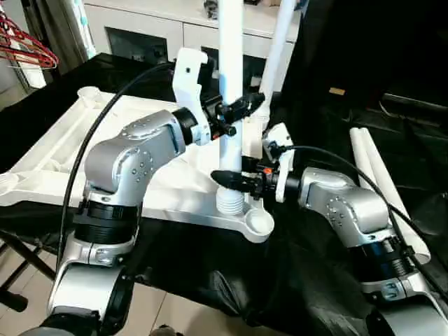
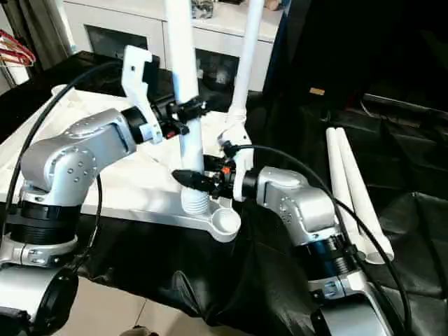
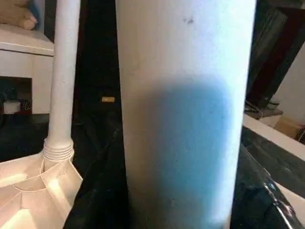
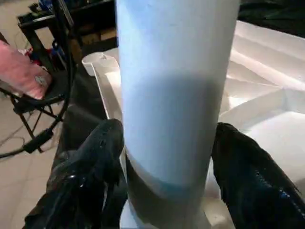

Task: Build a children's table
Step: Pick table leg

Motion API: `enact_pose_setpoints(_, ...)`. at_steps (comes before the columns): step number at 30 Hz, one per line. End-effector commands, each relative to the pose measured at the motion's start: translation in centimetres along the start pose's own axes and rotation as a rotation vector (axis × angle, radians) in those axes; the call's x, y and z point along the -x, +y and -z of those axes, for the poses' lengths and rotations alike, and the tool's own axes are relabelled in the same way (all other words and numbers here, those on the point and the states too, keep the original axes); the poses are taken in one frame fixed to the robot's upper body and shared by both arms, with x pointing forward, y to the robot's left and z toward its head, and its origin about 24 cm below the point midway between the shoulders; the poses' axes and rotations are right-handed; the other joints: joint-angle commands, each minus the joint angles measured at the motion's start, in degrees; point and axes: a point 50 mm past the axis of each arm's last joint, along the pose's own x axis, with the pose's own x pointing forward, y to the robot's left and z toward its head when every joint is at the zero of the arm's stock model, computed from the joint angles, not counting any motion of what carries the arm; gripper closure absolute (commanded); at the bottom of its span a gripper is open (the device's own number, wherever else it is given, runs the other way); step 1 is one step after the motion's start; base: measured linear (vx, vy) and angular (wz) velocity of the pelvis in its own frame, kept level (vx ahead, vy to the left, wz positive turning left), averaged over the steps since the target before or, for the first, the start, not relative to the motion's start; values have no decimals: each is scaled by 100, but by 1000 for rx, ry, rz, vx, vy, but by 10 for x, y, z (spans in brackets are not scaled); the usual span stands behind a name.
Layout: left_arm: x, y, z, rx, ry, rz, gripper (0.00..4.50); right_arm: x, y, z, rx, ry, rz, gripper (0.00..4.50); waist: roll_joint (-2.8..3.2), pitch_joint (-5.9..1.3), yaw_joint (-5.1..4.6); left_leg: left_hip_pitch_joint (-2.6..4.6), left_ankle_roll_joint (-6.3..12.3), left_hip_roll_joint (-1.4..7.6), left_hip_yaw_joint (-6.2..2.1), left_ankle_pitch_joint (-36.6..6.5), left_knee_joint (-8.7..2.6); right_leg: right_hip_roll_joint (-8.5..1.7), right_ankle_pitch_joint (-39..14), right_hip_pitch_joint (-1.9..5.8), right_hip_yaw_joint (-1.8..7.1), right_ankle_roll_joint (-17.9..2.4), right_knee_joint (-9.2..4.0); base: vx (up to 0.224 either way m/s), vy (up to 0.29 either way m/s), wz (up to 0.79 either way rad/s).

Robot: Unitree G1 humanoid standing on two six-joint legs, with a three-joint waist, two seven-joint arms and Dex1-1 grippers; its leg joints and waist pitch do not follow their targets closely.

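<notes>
One long white tapered plastic leg (image 1: 283,42) stood fitted; a second leg (image 1: 230,105) was clamped by the left gripper (image 1: 238,110); the right gripper (image 1: 234,180) bracketed it with fingers apart; two spare legs (image 1: 381,175) remained.

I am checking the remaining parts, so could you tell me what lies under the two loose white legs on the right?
The two loose legs rest on black sheeting. Whatever supports that sheeting is covered and cannot be seen.

Upright legs (image 1: 230,84) (image 1: 278,49) block centre; bare tabletop (image 1: 56,150) left.
</notes>
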Motion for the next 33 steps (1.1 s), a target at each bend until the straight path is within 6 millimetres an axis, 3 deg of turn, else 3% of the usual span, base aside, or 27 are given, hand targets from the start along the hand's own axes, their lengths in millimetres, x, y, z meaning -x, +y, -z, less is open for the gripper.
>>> enact_pose_setpoints(1,-3,-6,-7,-47,-9,35,271,-2,-2,-3,22,19,19,144,11,-414,2,135,-153,318,-132,-677,-377,-518,-841,311,322,-959,-414,0,0,0)
enact_pose_setpoints(20,-7,-16,-4,-99,48,133,272,-6,-1,5,36,91,-8,144,34,-426,-16,135,-160,325,-139,-645,-376,-516,-632,323,322,-1032,-383,0,0,0)
enact_pose_setpoints(21,-7,-16,-4,-99,48,137,272,-7,-1,6,33,93,-12,171,37,-425,-17,132,-150,320,-137,-644,-373,-515,-617,323,323,-1038,-386,0,0,0)
enact_pose_setpoints(33,-8,-18,-6,-90,40,157,272,-6,-1,11,5,106,-10,256,55,-427,-28,135,-149,322,-140,-653,-372,-513,-557,327,322,-1089,-379,0,0,0)
